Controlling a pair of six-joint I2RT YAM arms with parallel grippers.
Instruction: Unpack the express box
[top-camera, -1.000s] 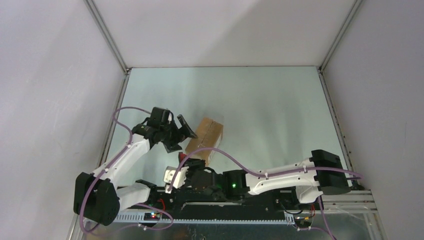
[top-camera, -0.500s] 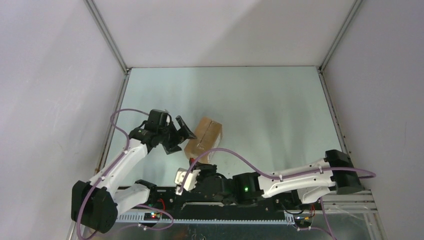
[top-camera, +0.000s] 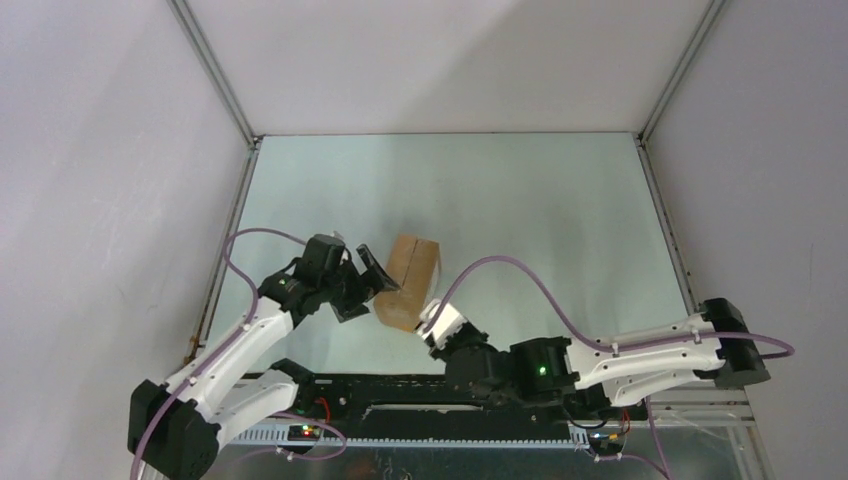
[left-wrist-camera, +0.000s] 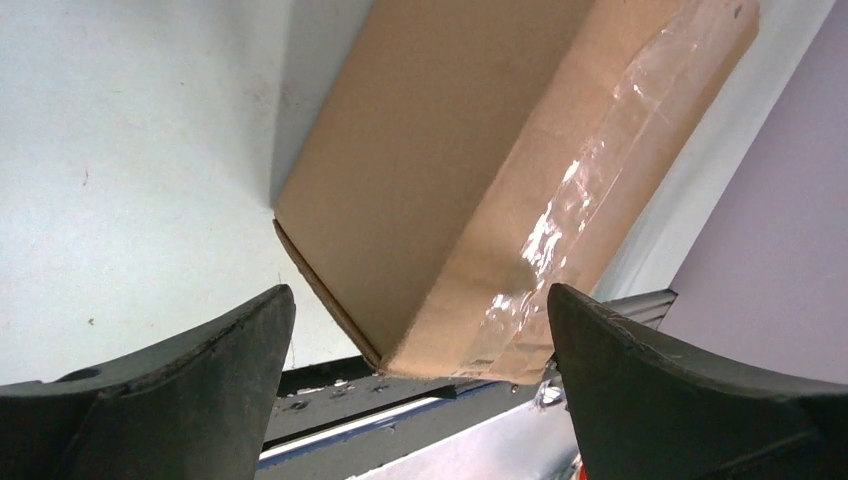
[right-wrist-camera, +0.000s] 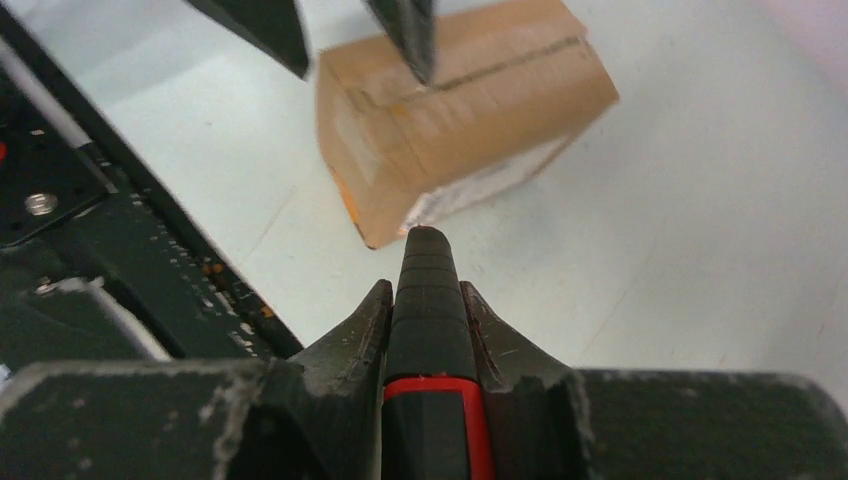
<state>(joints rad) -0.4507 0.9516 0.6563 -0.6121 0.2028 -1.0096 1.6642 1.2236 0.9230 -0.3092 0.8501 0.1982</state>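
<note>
Express box (top-camera: 408, 282), a small brown cardboard carton w/ clear tape (left-wrist-camera: 590, 180) along its seam, sits skewed on the pale green table (top-camera: 540, 220), near the black front rail (top-camera: 380, 390), btwn the two arms. Left gripper (top-camera: 362, 283) has its fingers wide apart w/ the box just ahead of them and nothing clamped. Can't tell if a finger touches the cardboard. Right gripper (top-camera: 440, 325) is closed tight on a red-and-black utility knife (right-wrist-camera: 425, 262), tip just short of the box's lower near corner.

Main risk, imo: the box isn't pinned, so any push from the knife prob. skids or tips it instead of cutting. Also the tip aims at a corner, not the taped seam, so it could miss the tape or dig into cardboard & contents. Can't tell if the blade is out.
</note>
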